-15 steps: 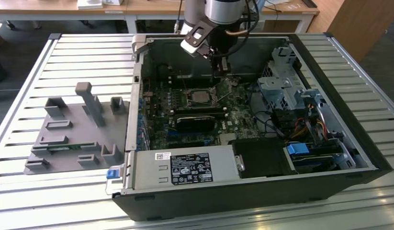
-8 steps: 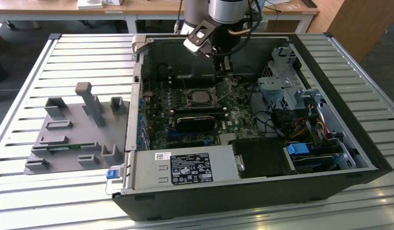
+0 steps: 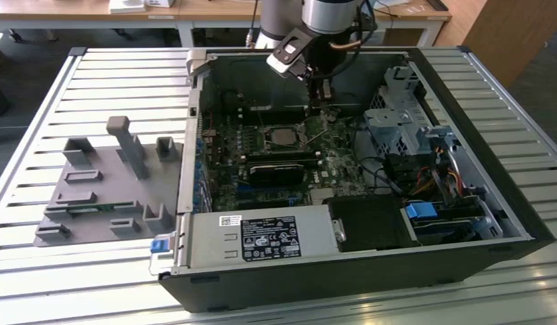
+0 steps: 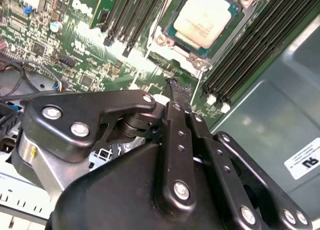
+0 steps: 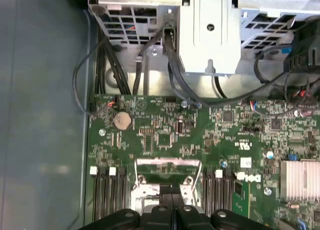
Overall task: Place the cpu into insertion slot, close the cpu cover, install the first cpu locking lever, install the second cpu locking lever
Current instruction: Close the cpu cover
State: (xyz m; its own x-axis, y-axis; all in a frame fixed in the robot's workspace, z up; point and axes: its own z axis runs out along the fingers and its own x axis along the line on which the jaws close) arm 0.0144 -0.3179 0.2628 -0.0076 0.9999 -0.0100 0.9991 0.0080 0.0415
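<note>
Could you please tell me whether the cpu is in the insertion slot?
In: the cpu sits flat within the rim of the insertion slot.

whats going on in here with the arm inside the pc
A robot arm is reaching into an open computer case. Its hand is shut on nothing and sits low over the green board, close beside the insertion slot. The cpu is already seated in the slot, and the cpu cover appears to lie down around it. Whether the locking levers are latched is not clear.
</note>
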